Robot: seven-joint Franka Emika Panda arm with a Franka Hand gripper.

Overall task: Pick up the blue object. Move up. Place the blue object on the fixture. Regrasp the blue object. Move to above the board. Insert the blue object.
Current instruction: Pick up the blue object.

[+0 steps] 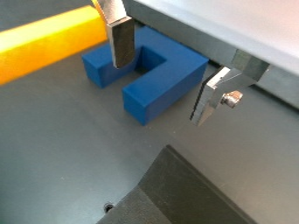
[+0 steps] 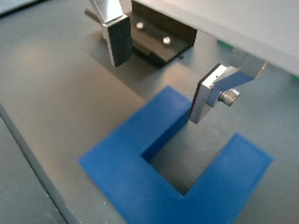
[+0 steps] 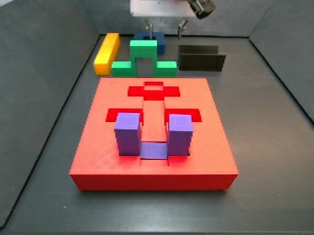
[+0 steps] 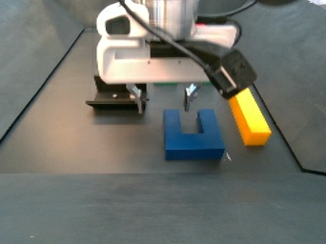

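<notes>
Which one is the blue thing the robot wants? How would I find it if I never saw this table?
Look past the big red slab board to the far end of the dark floor, where the silver two-finger gripper hangs open. Right under it lies the dark blue U-shaped plastic block, between the yellow bar and the black fixture. It alone is deep blue; the U-shaped block in the board is lighter purple.

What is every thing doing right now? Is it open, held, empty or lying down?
gripper: open, fingers hanging above the blue object, not clamped
blue object: lying flat on the floor, not held
fixture: nothing on it
board: cross cut-out empty, purple block in another
purple block: seated in the board, prongs up
green block: on the floor, untouched
yellow bar: lying flat
</notes>
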